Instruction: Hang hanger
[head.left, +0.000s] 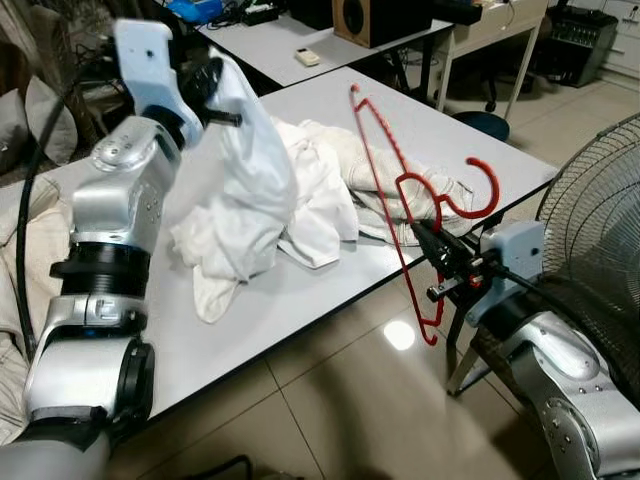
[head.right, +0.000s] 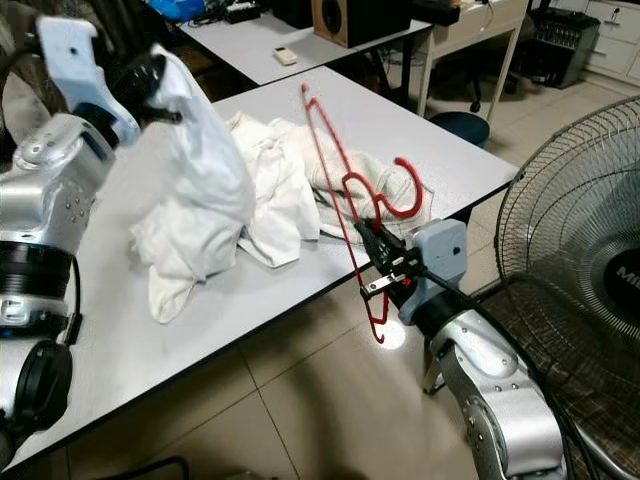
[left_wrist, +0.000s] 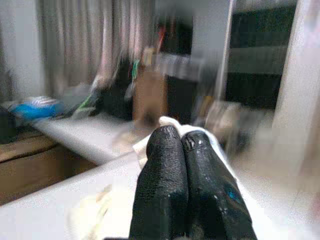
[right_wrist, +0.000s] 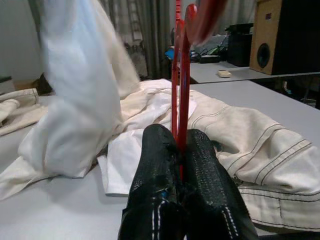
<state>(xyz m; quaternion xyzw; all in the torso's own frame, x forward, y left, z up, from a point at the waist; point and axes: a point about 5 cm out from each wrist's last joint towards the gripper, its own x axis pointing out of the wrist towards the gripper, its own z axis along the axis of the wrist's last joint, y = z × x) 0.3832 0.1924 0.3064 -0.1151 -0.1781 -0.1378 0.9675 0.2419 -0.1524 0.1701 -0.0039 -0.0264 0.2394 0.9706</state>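
the right tool (head.left: 440, 262) clamped the red hanger (head.left: 385, 170) beside the desk (head.left: 300, 300); the left tool (head.left: 212, 92) apparently pinched a lifted white garment (head.left: 245, 190), hanging not yet done.

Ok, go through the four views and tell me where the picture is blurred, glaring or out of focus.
Left eye view: sharp, with one bright glare spot on the floor tiles beneath the red hanger.
Right eye view: equally sharp.
Left wrist view: room behind heavily smeared; the left gripper, fingers pressed on white cloth, stays fairly sharp.
Right wrist view: mostly clear, but the hanger's hook near the lens is defocused above the right gripper.
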